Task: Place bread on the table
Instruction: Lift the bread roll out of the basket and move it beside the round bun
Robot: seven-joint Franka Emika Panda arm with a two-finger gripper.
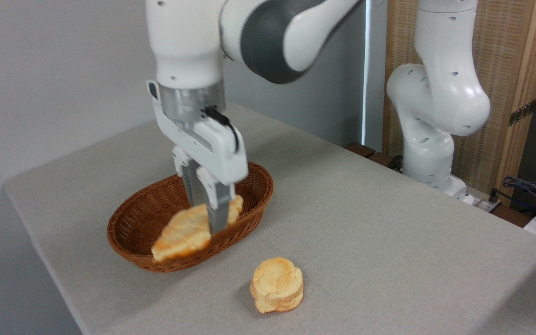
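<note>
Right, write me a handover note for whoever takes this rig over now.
Gripper: shut on the long, flat golden-brown bread, which looks lifted and tilted, its pointed end over the near rim of the oval brown wicker basket.
Round golden bun: already on the grey cloth-covered table, in front of the basket.
Done: bread gripped.
Left: carry it clear of the basket, set it on the table, release.

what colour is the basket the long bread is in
The wicker basket is reddish brown, in a woven pattern; the fixed camera view shows it.
</note>
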